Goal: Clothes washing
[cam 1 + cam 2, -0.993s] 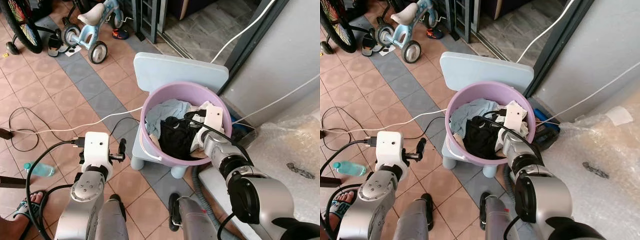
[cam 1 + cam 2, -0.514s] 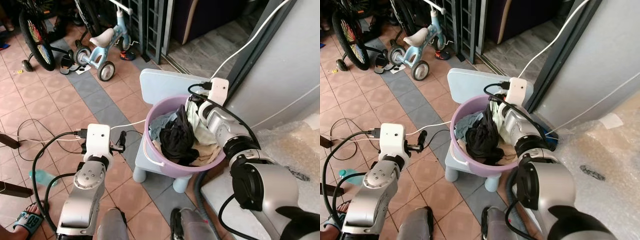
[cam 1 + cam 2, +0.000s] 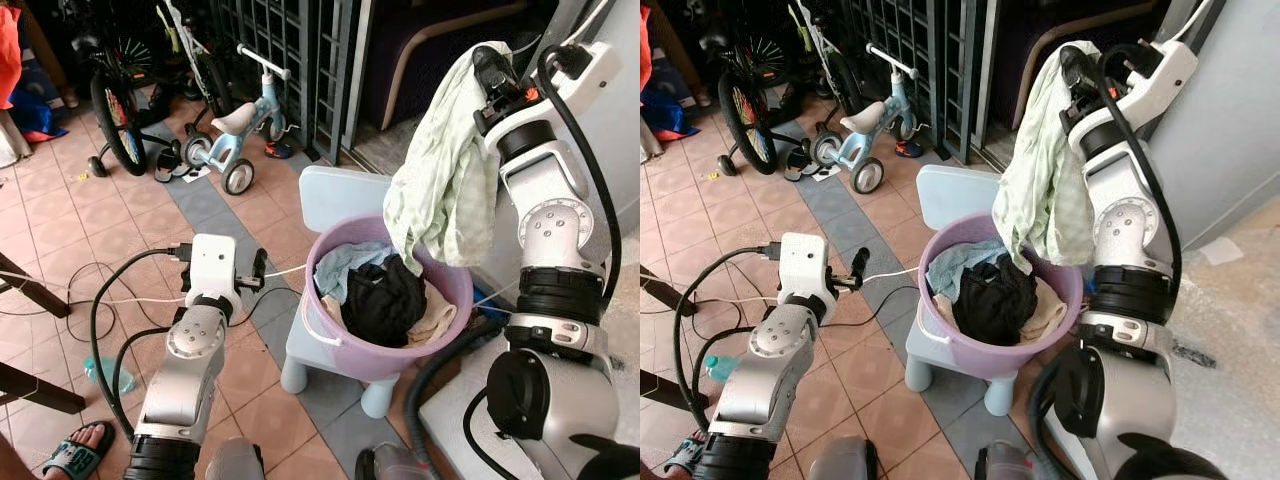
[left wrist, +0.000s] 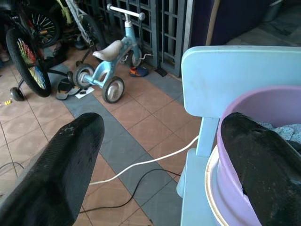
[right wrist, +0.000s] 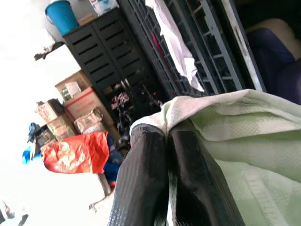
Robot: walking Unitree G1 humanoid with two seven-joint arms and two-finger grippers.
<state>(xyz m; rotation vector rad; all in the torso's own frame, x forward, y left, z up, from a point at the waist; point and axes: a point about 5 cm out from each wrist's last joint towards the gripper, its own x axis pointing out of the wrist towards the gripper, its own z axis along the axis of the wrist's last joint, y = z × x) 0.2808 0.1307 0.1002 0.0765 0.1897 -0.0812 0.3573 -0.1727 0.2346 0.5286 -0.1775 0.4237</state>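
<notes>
Jaws on the right gripper [image 3: 487, 68] are clamped tight on a pale green cloth [image 3: 440, 190], held up high so it hangs down over the far right rim of the purple tub [image 3: 330, 345]. Left gripper [image 3: 257, 268] sits low on the left with its jaws spread wide apart, holding nothing, just beside the tub.

Tub is parked on a little light blue kid's chair [image 3: 335, 195], and there's more laundry in it: a black garment [image 3: 385, 300] in the middle, a light blue piece [image 3: 345, 265] on the far left side, something beige [image 3: 432, 322] on the near right.

Floor is terracotta tile [image 3: 60, 215] with a grey tiled strip [image 3: 215, 215] running through it, and white and black cables [image 3: 110, 295] snake across it. Far left there's a light blue tricycle [image 3: 240, 125] and a bicycle [image 3: 120, 120] parked by a dark metal gate [image 3: 290, 50]. Sandal [image 3: 75, 455] at the near left, and a grey hose [image 3: 440, 365] curls on the floor near the right.
</notes>
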